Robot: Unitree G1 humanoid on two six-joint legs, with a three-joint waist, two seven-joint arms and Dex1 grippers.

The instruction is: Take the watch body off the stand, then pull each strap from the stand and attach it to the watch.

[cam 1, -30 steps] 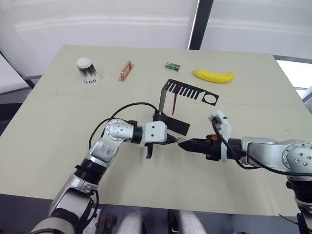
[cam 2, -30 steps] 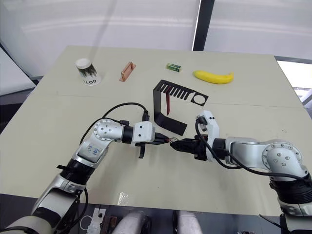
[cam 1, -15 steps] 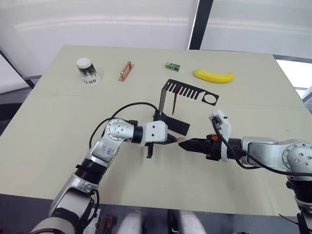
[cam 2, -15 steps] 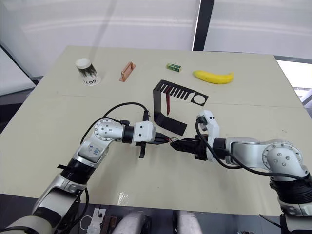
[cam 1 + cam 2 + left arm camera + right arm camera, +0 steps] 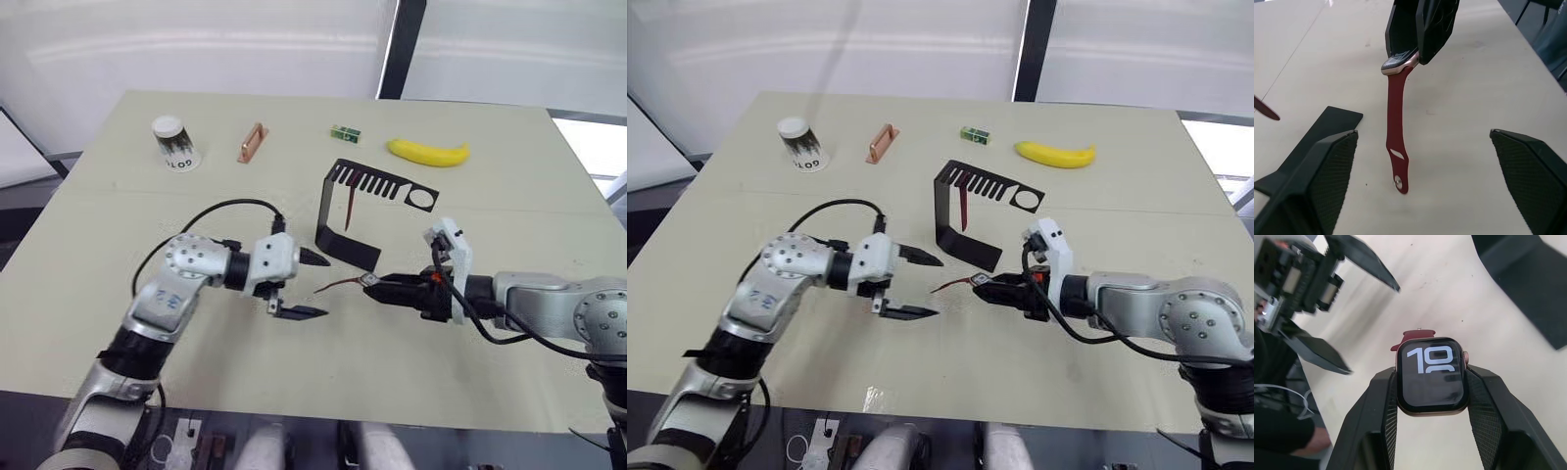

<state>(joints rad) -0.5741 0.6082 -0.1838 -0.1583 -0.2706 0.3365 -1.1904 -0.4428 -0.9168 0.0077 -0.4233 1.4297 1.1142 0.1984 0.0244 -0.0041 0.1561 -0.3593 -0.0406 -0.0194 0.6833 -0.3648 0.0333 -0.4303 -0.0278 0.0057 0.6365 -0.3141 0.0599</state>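
Pale cream laminate covers the table (image 5: 88, 294), with a faint seam running across it and white panels and a dark post behind its far edge. On it I count one paper cup (image 5: 176, 143) standing, one copper-coloured bar (image 5: 252, 143), one small green box (image 5: 345, 133) and one banana (image 5: 428, 152), all along the far side. One black stand (image 5: 355, 208) sits mid-table, and one dark red strap (image 5: 349, 211) hangs from its slotted top arm. My right gripper (image 5: 1432, 387) pinches the watch body (image 5: 1432, 382) by its two sides, screen facing my wrist camera, just in front of the stand's foot. A second strap (image 5: 1396, 142) is joined to the watch body and trails away from it towards my left gripper (image 5: 309, 285), its free end in the air. So two straps in all, one watch body. My left gripper is spread wide, holding nothing, close beside that loose strap end.
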